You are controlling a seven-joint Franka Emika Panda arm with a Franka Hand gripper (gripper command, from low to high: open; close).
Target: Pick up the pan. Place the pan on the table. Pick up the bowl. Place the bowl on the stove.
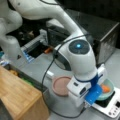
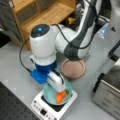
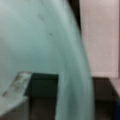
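Item: bowl on stove, hand at its rim.

I log the bowl (image 2: pixel 51 96) upright, mouth up, seated on the stove (image 2: pixel 43 110) at the desk's (image 2: pixel 15 75) near edge, so that placing looks done; round, no long axis; the hand (image 2: pixel 60 97) reaches inside; I cannot tell whether it grips; the pan (image 1: pixel 61 86) rests flat on the desk just beside, stub handle (image 1: pixel 50 74) toward a front view's left.
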